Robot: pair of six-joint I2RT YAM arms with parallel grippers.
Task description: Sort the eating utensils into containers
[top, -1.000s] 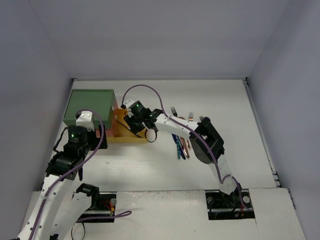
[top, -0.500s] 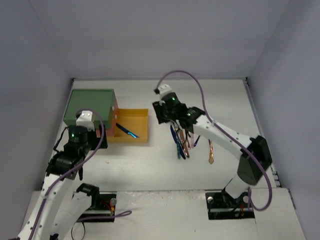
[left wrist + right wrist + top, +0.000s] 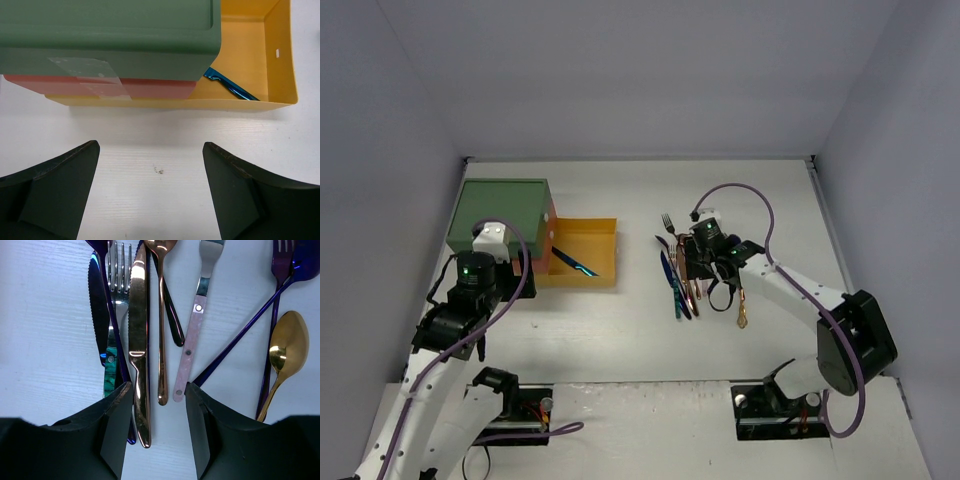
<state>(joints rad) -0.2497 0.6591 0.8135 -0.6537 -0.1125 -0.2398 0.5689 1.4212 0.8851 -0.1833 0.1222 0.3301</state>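
The containers form one boxy unit with a green top [image 3: 502, 213]. Its yellow drawer [image 3: 595, 240] is pulled out to the right and holds a blue knife [image 3: 575, 263]. The other eating utensils lie in a loose pile [image 3: 682, 285] right of the drawer. My right gripper [image 3: 703, 265] hangs over this pile, open. In the right wrist view the right gripper [image 3: 158, 389] straddles a copper knife handle [image 3: 137, 365], a copper spoon handle [image 3: 161, 340] and a pink fork handle [image 3: 192, 335], gripping none. My left gripper [image 3: 150, 150] is open over bare table in front of the unit [image 3: 110, 35].
A gold spoon [image 3: 287, 342], a purple fork [image 3: 280, 270] and a blue spoon handle [image 3: 245, 330] lie right of the jaws. A green-handled fork [image 3: 111, 365] and a dark knife [image 3: 97, 305] lie left. The orange-red drawer [image 3: 160, 89] is closed. Walls enclose the table.
My right arm has swung from the yellow drawer rightward to the utensil pile, leaving the blue knife in the drawer. The left arm has not moved.
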